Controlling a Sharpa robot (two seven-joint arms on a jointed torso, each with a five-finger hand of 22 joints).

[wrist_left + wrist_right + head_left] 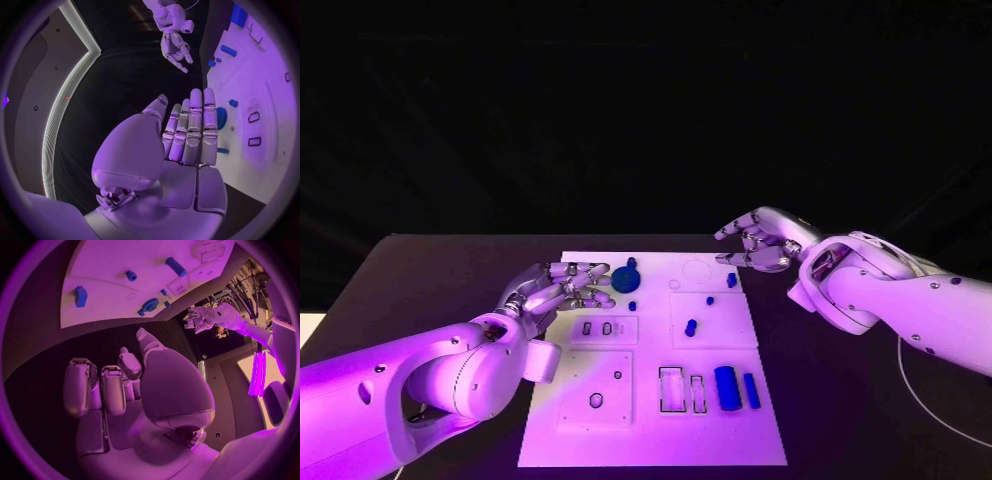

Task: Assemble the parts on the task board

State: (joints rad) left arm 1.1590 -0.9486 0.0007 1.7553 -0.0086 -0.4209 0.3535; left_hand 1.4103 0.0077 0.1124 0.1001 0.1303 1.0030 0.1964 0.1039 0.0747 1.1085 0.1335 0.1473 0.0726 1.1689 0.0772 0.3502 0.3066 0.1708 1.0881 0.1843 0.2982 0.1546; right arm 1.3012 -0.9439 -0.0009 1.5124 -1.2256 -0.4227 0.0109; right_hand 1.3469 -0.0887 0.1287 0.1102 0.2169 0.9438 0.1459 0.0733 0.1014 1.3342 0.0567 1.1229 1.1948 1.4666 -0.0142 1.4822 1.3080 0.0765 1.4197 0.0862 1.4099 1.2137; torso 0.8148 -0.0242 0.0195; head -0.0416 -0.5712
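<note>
Fingers of the left hand (557, 285) are held spread and empty beside the round blue part (626, 279) at the board's (646, 430) far end. The right hand (759, 243), loosely curled, holds nothing off the board's far corner. A clean pinch on the part's sides is needed before any lift.

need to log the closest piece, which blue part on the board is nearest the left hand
The round blue part at the task board's far left corner, right beside the left hand's fingertips. The other blue parts lie farther across or down the board.
</note>
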